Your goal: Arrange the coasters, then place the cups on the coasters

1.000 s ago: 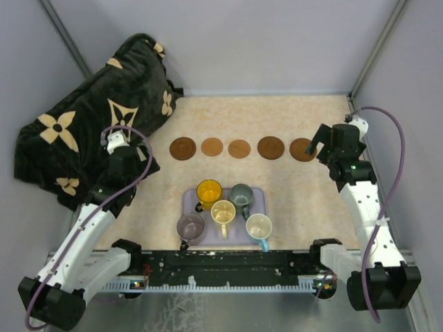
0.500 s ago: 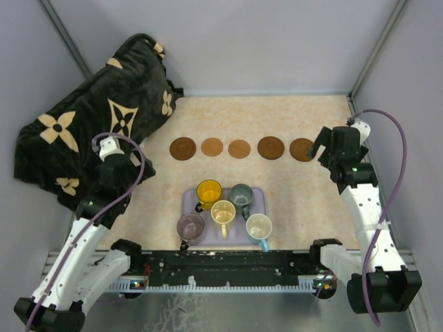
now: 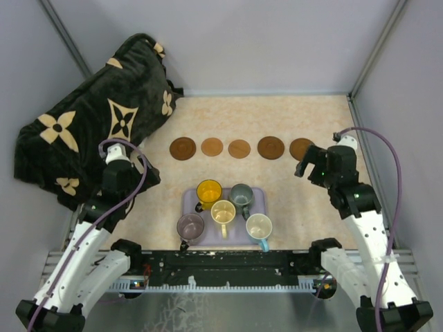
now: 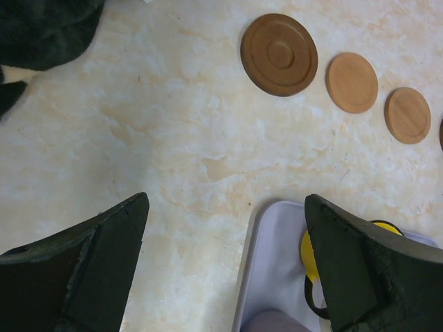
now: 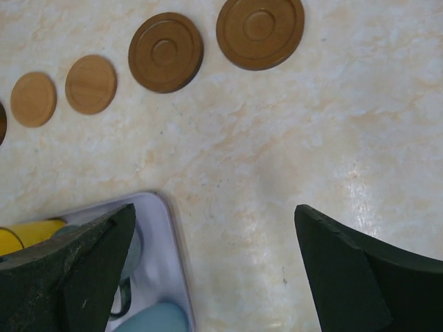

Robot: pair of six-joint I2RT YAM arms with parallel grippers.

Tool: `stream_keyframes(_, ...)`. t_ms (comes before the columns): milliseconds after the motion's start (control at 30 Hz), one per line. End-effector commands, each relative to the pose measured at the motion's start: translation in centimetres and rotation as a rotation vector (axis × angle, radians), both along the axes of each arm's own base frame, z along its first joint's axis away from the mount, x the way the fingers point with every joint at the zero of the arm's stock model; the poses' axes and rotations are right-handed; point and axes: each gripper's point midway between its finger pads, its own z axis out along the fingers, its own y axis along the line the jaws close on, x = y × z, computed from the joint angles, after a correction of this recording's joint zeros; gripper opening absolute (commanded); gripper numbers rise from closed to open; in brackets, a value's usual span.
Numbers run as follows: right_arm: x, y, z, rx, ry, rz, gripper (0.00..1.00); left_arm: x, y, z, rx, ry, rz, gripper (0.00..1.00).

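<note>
Several round brown coasters lie in a row across the mat, from the leftmost coaster [image 3: 183, 148] to the rightmost coaster [image 3: 300, 146], whose near edge my right gripper [image 3: 309, 164] covers. Several cups stand on the lavender tray [image 3: 257, 197]: yellow cup [image 3: 208, 190], grey-green cup [image 3: 241, 196], cream cup [image 3: 223, 211], mauve cup [image 3: 190, 225] and white cup with a blue handle [image 3: 259, 226]. My left gripper [image 4: 225, 200] hangs open over the mat left of the tray, the yellow cup [image 4: 308, 252] beside its right finger. My right gripper [image 5: 214, 207] hangs open just right of the tray's corner [image 5: 163, 225].
A dark blanket [image 3: 90, 124] with cream flower shapes is heaped at the back left, close to my left arm. Grey walls close in the mat on three sides. The arm bases and a black rail [image 3: 221, 266] run along the near edge.
My right arm has swung left and nearer, off the rightmost coaster toward the tray. My left arm shifted left, then back right toward the tray. Both grippers stayed open; coasters and cups have not moved.
</note>
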Motion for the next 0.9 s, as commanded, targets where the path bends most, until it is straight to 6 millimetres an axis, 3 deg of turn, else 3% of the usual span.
stream_keyframes(0,-3.2,1.4,1.5,0.024,-0.013,0.086,0.99,-0.3,-1.5,-0.1,-0.067,0.001,-0.062,1.0)
stream_keyframes(100,-5.4,1.4,1.3,0.04,0.009,0.108,0.97,-0.4,-1.7,0.1,-0.074,-0.008,-0.076,1.0)
stream_keyframes(300,-9.3,3.5,1.2,0.144,0.056,0.22,0.88,-0.7,-2.0,0.6,-0.084,-0.018,-0.095,1.0)
stream_keyframes(533,-12.7,3.1,0.9,0.166,0.087,0.223,0.86,-1.0,-2.0,0.4,-0.097,-0.013,-0.093,1.0)
stream_keyframes(667,-11.8,3.6,1.0,0.184,0.066,0.232,0.86,-0.9,-2.5,0.1,-0.107,-0.004,-0.115,1.0)
stream_keyframes(867,-7.3,4.8,1.6,0.183,0.029,0.255,0.85,-0.9,-3.1,-0.6,-0.109,0.014,-0.147,1.0)
